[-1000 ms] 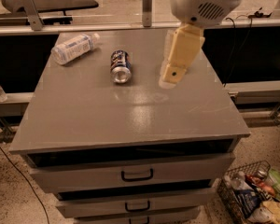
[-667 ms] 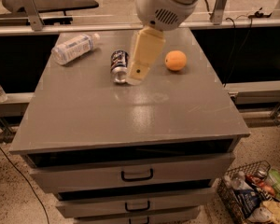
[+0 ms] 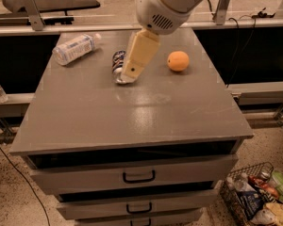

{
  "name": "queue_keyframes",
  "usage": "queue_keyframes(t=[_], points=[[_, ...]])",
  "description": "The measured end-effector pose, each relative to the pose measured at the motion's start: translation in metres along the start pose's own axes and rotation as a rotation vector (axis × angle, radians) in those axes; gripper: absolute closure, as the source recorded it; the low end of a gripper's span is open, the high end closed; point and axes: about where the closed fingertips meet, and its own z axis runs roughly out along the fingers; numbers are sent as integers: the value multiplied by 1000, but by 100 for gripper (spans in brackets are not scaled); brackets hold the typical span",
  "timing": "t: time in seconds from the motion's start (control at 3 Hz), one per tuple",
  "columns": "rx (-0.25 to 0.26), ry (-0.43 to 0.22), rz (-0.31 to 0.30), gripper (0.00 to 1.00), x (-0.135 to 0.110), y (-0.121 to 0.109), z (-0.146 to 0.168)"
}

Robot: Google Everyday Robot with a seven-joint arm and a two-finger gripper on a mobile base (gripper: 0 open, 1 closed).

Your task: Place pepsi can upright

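The pepsi can [image 3: 118,66] lies on its side on the grey cabinet top [image 3: 132,112], its silver end facing the front. Most of it is hidden behind my gripper [image 3: 132,72]. The gripper's cream-coloured fingers point down and to the left, with their tips well above the can. The white arm comes in from the top of the view.
A clear plastic water bottle [image 3: 77,47] lies on its side at the back left of the top. An orange fruit [image 3: 178,60] sits to the right of the gripper. The cabinet has drawers with handles [image 3: 138,176] below. A wire basket of items [image 3: 257,199] stands on the floor at the lower right.
The gripper has swung left from in front of the orange to over the can, uncovering the orange and hiding most of the can.
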Motion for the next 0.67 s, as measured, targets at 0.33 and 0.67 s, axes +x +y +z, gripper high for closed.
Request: queue_keyframes(t=[0.33, 0.67], points=[[41, -64, 157, 0, 7, -35, 56], [73, -90, 329, 0, 17, -64, 112]])
